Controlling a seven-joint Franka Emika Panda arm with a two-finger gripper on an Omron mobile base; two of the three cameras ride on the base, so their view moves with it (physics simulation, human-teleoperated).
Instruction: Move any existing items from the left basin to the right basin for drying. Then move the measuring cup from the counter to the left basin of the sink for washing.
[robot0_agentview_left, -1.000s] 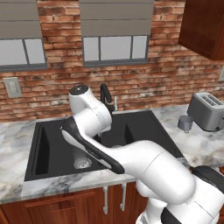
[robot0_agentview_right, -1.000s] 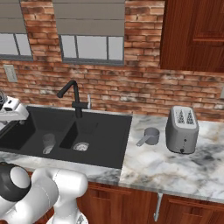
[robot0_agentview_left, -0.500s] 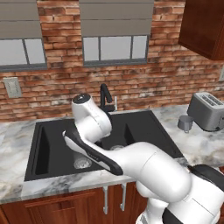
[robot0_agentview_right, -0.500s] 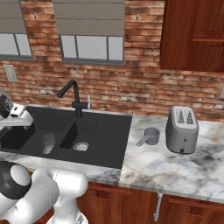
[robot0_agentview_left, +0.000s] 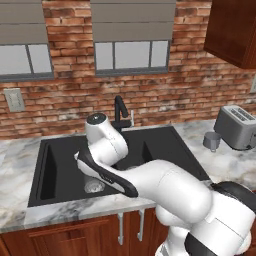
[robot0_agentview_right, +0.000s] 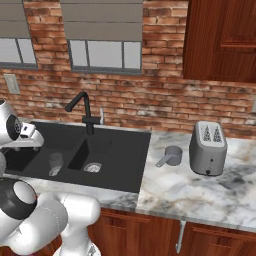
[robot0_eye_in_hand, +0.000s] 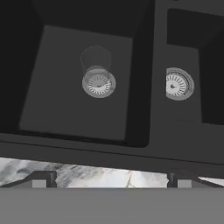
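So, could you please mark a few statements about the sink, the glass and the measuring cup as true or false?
1. A clear glass stands in the left basin by its drain. True.
2. The measuring cup is already in the sink. False: it sits on the counter, beside the toaster.
3. The gripper is closed on the glass. False: its jaws stand open, above the sink's front edge, holding nothing.
4. The right basin shows a drain and no dishes. True.
5. The faucet stands behind the sink, at the brick wall. True.
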